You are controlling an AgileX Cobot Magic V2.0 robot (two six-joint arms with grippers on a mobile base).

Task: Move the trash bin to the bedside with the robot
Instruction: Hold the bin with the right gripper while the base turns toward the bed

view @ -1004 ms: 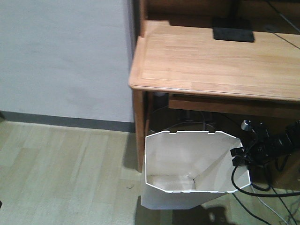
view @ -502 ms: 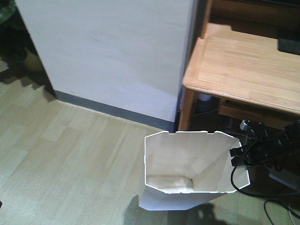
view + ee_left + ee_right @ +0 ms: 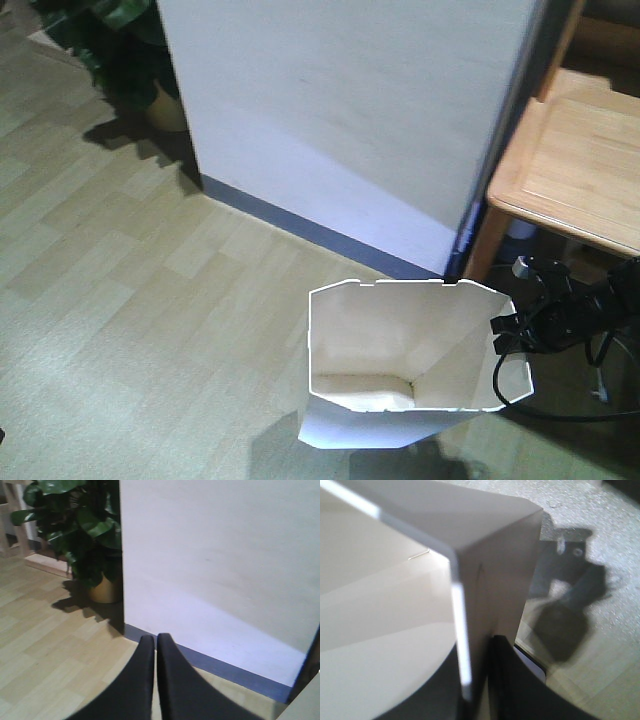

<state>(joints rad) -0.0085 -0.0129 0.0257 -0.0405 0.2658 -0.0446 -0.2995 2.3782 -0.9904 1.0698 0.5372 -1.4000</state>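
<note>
The white trash bin [image 3: 400, 340] with its notched octagonal rim and cream inside fills the lower middle of the front view, over pale wood flooring. My right gripper [image 3: 505, 330], on a black arm [image 3: 575, 310] with trailing cables, is shut on the bin's right rim. In the right wrist view the bin wall [image 3: 490, 555] runs between the two fingers of the right gripper [image 3: 475, 652], one inside and one outside. My left gripper [image 3: 155, 639] is shut with nothing in it, facing a wall. The bedside is out of view.
A white wall corner [image 3: 350, 120] with a grey baseboard [image 3: 310, 230] stands just behind the bin. A light wooden desk [image 3: 580, 170] is at the right edge. A potted plant [image 3: 85, 530] sits left of the wall. A black cable [image 3: 560, 412] hangs from my right arm.
The front view has swung left: the desk slid to the right edge, and the wall corner and plant came into view. The bin keeps its place in the frame, still gripped.
</note>
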